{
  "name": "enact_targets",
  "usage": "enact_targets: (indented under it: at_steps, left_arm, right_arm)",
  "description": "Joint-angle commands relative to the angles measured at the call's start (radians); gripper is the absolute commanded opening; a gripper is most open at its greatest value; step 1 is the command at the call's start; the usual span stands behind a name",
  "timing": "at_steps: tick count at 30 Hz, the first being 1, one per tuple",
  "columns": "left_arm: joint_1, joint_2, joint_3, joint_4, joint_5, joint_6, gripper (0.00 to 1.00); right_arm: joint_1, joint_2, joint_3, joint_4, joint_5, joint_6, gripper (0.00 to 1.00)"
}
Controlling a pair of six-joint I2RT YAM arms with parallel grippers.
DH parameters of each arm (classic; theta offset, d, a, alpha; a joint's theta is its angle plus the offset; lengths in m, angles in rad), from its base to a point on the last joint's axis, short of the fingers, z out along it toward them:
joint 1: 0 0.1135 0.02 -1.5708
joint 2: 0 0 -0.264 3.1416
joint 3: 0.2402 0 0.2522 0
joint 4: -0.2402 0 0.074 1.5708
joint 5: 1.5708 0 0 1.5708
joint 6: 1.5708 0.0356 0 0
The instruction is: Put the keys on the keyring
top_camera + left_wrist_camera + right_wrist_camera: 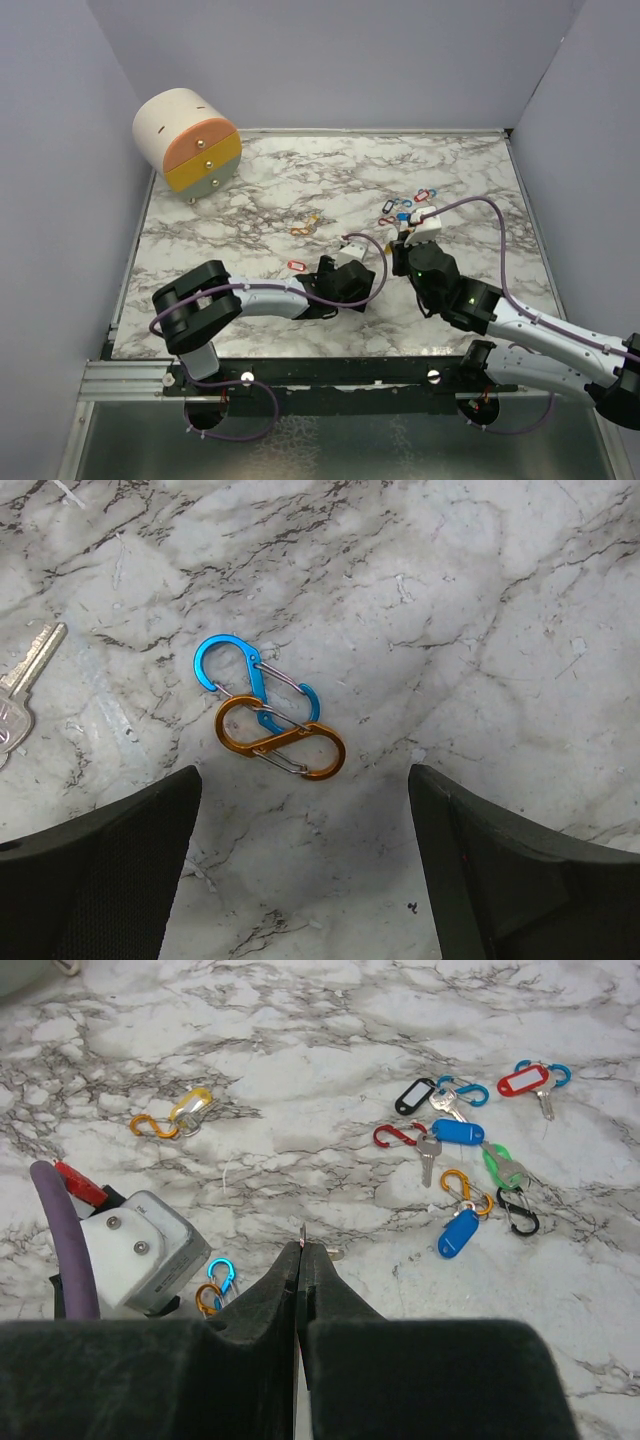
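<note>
Linked blue and orange S-shaped clips [268, 718] lie on the marble just ahead of my open left gripper [300, 815], which sits low over the table [362, 280]. The clips also show in the right wrist view [214, 1286]. A silver key [28, 675] lies at the left wrist view's left edge. My right gripper [301, 1250] is shut on a thin metal piece seen edge-on, seemingly a key; it sits right of the left gripper [402, 242]. The keys with blue [458, 1131], red [522, 1080] and green [496, 1164] tags lie beyond it among several clips [405, 205].
A yellow tag with an orange clip [182, 1115] lies near the middle of the table. A red tag [297, 265] lies beside the left arm. A round drawer unit [188, 140] stands at the back left. Walls enclose the table [250, 190].
</note>
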Motion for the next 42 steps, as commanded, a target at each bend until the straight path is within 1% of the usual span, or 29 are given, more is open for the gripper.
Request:
enact_targets:
  at_steps: [1, 8, 11, 14, 20, 24, 28, 33, 42]
  left_arm:
    - [-0.015, 0.053, 0.023, -0.03, -0.088, -0.017, 0.87]
    - [-0.023, 0.106, 0.05, -0.073, -0.154, -0.005, 0.86]
    - [-0.023, 0.105, 0.044, -0.097, -0.187, -0.002, 0.84]
    - [-0.023, 0.093, 0.033, -0.12, -0.214, -0.002, 0.8]
    - [-0.023, 0.052, -0.007, -0.134, -0.225, -0.009, 0.76]
    - [-0.023, 0.03, -0.036, -0.152, -0.242, -0.019, 0.75]
    - [-0.023, -0.027, -0.066, -0.168, -0.261, -0.026, 0.75]
    - [-0.023, -0.046, -0.075, -0.156, -0.26, -0.02, 0.75]
    - [-0.023, 0.009, -0.029, -0.097, -0.216, 0.015, 0.75]
  right_arm:
    - [0.004, -0.023, -0.001, -0.003, 0.023, 0.007, 0.01]
    - [0.005, -0.019, 0.0, 0.004, 0.025, -0.003, 0.01]
    - [0.005, -0.014, -0.001, 0.009, 0.025, -0.006, 0.01]
    - [0.005, -0.008, -0.001, 0.019, 0.023, -0.009, 0.01]
    - [0.004, 0.003, -0.002, 0.028, 0.016, -0.008, 0.01]
    - [0.005, 0.003, -0.002, 0.025, 0.014, -0.007, 0.01]
    - [0.005, 0.002, -0.004, 0.024, 0.011, -0.003, 0.01]
    - [0.005, 0.017, -0.005, 0.037, 0.001, -0.002, 0.01]
    - [0.004, 0.01, -0.009, 0.035, 0.0, -0.002, 0.01]
